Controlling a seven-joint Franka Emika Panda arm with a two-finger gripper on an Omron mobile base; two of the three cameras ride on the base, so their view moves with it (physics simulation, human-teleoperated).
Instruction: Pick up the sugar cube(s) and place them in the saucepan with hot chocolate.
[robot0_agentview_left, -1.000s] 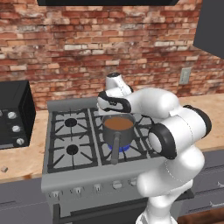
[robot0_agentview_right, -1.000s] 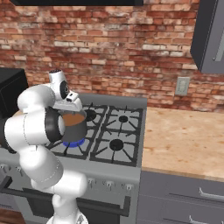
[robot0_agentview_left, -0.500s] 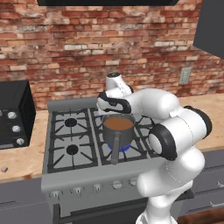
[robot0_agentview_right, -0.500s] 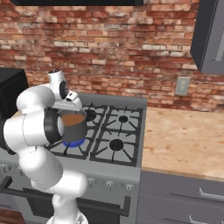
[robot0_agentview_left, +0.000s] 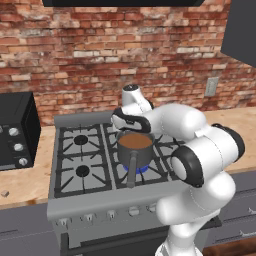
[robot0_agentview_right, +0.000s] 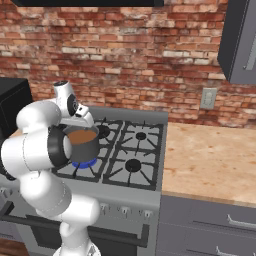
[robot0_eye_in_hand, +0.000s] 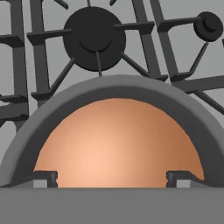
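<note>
The tool (robot0_eye_in_hand: 111, 178) hangs just above the saucepan (robot0_agentview_left: 135, 148), its two fingertips (robot0_eye_in_hand: 43, 178) spread wide apart with nothing between them, brown hot chocolate (robot0_eye_in_hand: 118, 144) below. The saucepan sits on the stove's (robot0_agentview_left: 85, 165) front middle burner, handle (robot0_agentview_left: 131, 170) pointing forward. A sugar cube (robot0_agentview_left: 5, 193) lies on the desk (robot0_agentview_left: 25, 180), left of the stove.

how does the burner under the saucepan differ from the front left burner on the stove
The burner under the saucepan is lit, blue flame showing below the pan; the front left burner shows no flame. The first is covered by the pan; the second is bare, its dark cap exposed. Both sit under black grates.
</note>
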